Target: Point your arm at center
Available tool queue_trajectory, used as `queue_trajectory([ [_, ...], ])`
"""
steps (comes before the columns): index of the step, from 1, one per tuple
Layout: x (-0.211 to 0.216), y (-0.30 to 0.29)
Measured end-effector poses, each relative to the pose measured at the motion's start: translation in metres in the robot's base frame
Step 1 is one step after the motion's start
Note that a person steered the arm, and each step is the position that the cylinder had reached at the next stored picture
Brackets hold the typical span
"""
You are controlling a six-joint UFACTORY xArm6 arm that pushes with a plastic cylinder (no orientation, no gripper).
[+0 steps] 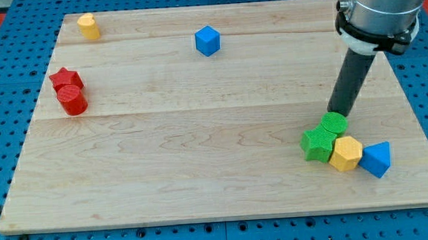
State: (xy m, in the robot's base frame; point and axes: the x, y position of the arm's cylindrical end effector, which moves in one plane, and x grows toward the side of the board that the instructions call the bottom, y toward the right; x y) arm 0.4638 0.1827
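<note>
While my tip (338,113) sits down at the view's right, just above the green cylinder (335,123) and seemingly touching its top edge, the centre of the bench (201,158) lies well off to the view's left, bare wood with nothing on it. That centre is where the task wants me, so there's ground to cover.

In this one camera view, the end effector is a plain dark rod with no jaws, so open or closed doesn't apply; it holds nothing.

Packed around the tip: the green cylinder, a green star-like block (318,144) touching it, a yellow hexagonal block (345,153) against both, and a blue triangular block (376,159) beside that.

Far off, a red star (65,79) touches a red cylinder (72,100) at the view's left, a yellow block (88,26) sits top left, and a blue cube (207,41) sits near the top.

The risk, as I judge it: if the tip sweeps down-left, it could drag the green cylinder along and scatter the cluster. Heading straight left looks safer.

No brands, labels or writing can be read anywhere.
</note>
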Motion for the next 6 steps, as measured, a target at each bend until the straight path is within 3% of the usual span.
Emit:
queue_trajectory([
  [2, -0.034, -0.056],
  [5, -0.047, -0.132],
  [6, -0.045, -0.228],
])
